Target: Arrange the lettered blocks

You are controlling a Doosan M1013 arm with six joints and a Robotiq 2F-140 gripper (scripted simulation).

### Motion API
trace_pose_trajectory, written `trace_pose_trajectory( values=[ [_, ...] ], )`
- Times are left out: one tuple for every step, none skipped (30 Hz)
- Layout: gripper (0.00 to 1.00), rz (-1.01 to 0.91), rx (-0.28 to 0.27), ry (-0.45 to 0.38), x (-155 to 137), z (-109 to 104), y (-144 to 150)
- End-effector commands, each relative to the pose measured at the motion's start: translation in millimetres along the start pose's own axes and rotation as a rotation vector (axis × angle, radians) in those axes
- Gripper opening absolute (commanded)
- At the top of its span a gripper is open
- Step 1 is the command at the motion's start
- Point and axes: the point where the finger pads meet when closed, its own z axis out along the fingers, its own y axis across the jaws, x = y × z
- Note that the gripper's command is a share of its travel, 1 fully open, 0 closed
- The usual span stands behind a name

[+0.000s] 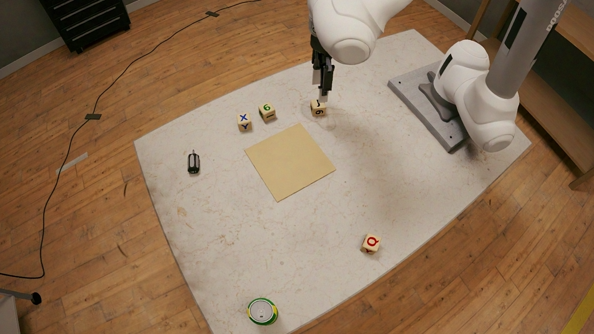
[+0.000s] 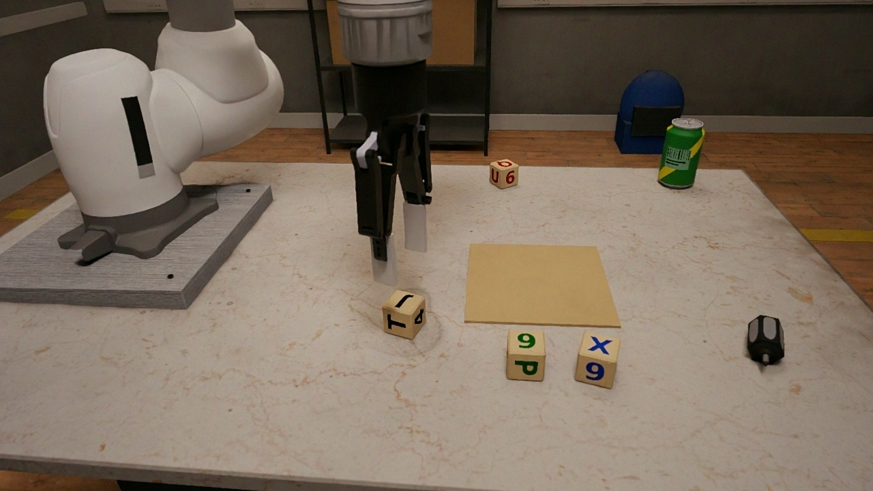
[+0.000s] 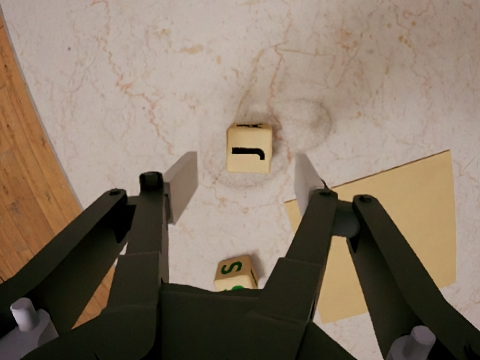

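My gripper [image 1: 320, 92] [image 2: 400, 259] [image 3: 245, 170] is part-way open and empty, above the table near the block with a black J on top. That J block [image 1: 318, 108] [image 2: 404, 314] [image 3: 249, 149] stands on the table off the mat, and shows between the finger lines in the wrist view. The block with a green 6 or 9 on top [image 1: 267, 112] [image 2: 525, 355] [image 3: 236, 273] and the blue X block [image 1: 244, 122] [image 2: 597, 359] stand side by side with a gap, off the mat. The red Q block [image 1: 371, 243] [image 2: 503, 174] stands far off. The tan mat [image 1: 289, 162] [image 2: 540, 284] [image 3: 400, 220] bears no block.
A black screwdriver-like tool [image 1: 193, 163] [image 2: 765, 339] lies beyond the X block. A green can [image 1: 262, 311] [image 2: 681, 153] stands near a table corner. The robot's base plate [image 1: 419, 110] [image 2: 201, 262] sits on the table.
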Motion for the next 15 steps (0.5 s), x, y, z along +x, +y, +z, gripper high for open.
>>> trace_pose_trajectory(
  values=[
    [0.53,0.000,0.000,-0.001,-0.4,3.4,0.0],
    [0.53,0.000,0.000,-0.001,-0.3,5.0,-0.1],
    [0.53,0.000,0.000,-0.001,-0.3,6.6,-0.1],
    [0.53,0.000,0.000,-0.001,-0.3,8.2,-0.1],
    [0.53,0.000,0.000,-0.001,-0.3,9.9,-0.2],
    [0.53,0.000,0.000,-0.001,-0.2,11.6,-0.2],
    [0.53,0.000,0.000,-0.001,-0.2,13.3,-0.2],
    [0.53,0.000,0.000,-0.001,-0.2,14.9,-0.3],
    [0.53,0.000,0.000,-0.001,-0.1,16.6,-0.3],
    [0.53,0.000,0.000,-0.001,-0.1,18.3,-0.3],
    [0.53,0.000,0.000,-0.001,-0.1,18.3,-0.3],
    [0.53,0.000,0.000,-0.001,-0.1,18.3,-0.3],
    [0.53,0.000,0.000,-0.001,-0.1,19.9,-0.3],
    [0.53,0.000,0.000,-0.001,0.0,21.5,-0.4],
    [0.53,0.000,0.000,-0.001,0.0,23.1,-0.4]
  ],
)
